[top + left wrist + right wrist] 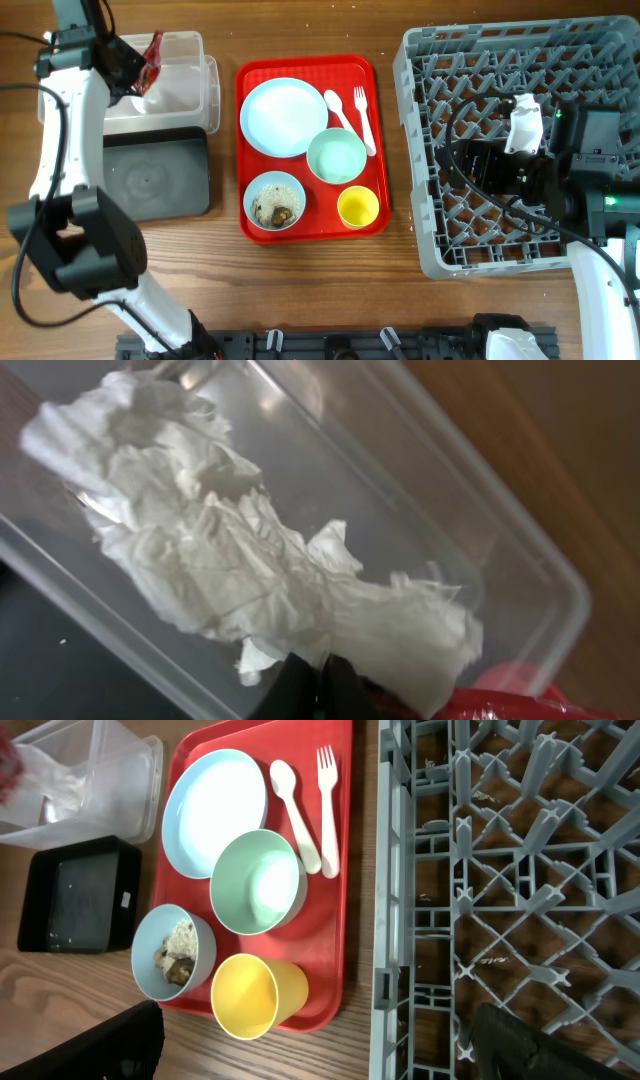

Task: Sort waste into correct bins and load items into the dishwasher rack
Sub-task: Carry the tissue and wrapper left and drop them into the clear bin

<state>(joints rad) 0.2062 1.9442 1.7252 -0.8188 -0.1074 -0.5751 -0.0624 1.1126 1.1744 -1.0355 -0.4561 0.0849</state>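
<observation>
The left hand is pinched shut on the red-and-white snack wrapper. It hangs over the clear tub at the upper left of the overhead view, where crumpled napkins already lie. Let go from this height, the light wrapper could drift or cling to a finger. It might then land outside the rim, on the worktop or in the black tray just below the tub in the frame.

The right hand is spread wide and empty above the dishwasher rack on the right. Between the arms, the red serving tray carries the plate, spoon, fork, green bowl, yellow cup and a bowl of food scraps. Nothing blocks the tub.
</observation>
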